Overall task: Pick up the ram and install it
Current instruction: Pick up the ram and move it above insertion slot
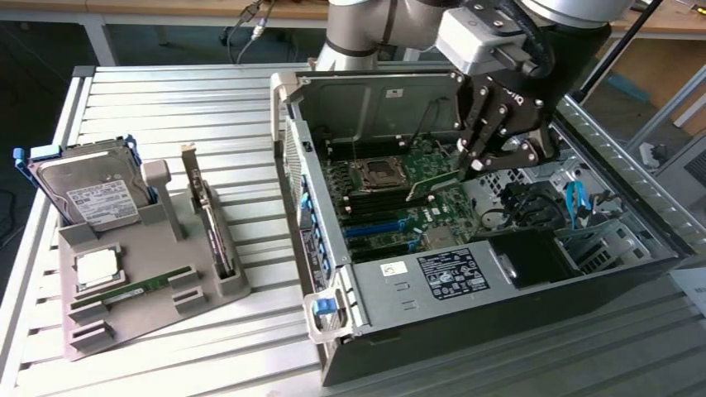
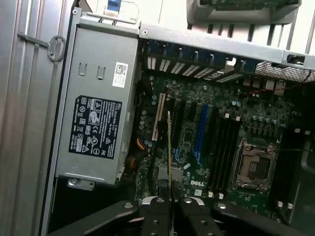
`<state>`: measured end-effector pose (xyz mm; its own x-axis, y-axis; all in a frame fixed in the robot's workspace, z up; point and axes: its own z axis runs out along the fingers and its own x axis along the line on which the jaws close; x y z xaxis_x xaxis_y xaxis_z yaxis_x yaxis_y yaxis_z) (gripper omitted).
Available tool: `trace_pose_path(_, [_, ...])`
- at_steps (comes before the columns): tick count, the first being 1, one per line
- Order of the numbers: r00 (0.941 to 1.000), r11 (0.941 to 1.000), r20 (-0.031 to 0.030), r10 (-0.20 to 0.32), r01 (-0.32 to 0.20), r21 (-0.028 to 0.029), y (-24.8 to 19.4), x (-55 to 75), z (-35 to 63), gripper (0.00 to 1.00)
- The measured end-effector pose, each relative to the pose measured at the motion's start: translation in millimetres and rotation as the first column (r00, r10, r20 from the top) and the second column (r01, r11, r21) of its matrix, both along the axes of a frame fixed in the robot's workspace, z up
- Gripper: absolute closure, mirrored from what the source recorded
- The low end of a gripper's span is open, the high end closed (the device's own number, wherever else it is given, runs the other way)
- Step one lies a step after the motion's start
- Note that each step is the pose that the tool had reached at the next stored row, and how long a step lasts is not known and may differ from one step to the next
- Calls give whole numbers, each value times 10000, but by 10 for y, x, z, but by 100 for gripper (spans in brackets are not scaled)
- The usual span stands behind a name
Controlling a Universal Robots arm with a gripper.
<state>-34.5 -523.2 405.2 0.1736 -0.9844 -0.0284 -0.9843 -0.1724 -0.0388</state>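
My fingers [image 2: 156, 211] are clamped on the ram [image 2: 169, 147] at one short end, so the stick juts out ahead of me, inside the open computer case [image 1: 331, 83] and above the motherboard [image 2: 184, 123] without touching it. In the wrist view I see it edge-on, a thin pale line. In the exterior view the ram [image 1: 432, 184] slopes from my fingers [image 1: 472, 157] toward that view's left and slightly down.

Its long axis runs nearly parallel to the black memory slots [image 2: 222, 147] beside the processor socket [image 2: 253, 164], with a small skew as I judge it. The stick hangs over the expansion slots, off to one side of the memory slots — not above them.

I judge this step to be lining up. To do it well I would shift sideways until the edge sits over one slot, take out the skew and level the stick so both ends meet the slot together. Holding by one end gives the far tip leverage, so any push should be straight and gentle. I cannot tell whether the slot latches are open.
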Motion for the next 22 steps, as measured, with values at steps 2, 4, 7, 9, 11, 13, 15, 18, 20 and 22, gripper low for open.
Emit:
trace_pose_path(2, [10000, 10000, -1, 0, 0, 0, 0, 119, -1, 87])
trace_pose_path(4, [10000, 10000, -1, -1, 1, 0, 0, 205, -1, 87])
trace_pose_path(7, [10000, 10000, -1, -1, 1, 0, 0, 359, -2, 87])
trace_pose_path(9, [10000, 10000, -2, 0, 0, -1, 0, 460, -3, 87])
trace_pose_path(11, [10000, 10000, -2, -1, 1, 0, 1, 552, -3, 87])
trace_pose_path(13, [10000, 10000, -2, 0, 0, -1, 0, 641, -4, 87])
trace_pose_path(15, [10000, 10000, -2, 0, 0, -1, 1, 665, -4, 87])
trace_pose_path(18, [10000, 10000, -2, -2, 2, -1, 0, 669, -4, 87])
trace_pose_path(20, [10000, 10000, -2, -71, 71, -2, 0, 672, -3, 87])
trace_pose_path(22, [9986, 9986, -2, -525, 525, -2, -1, 673, -5, 87])
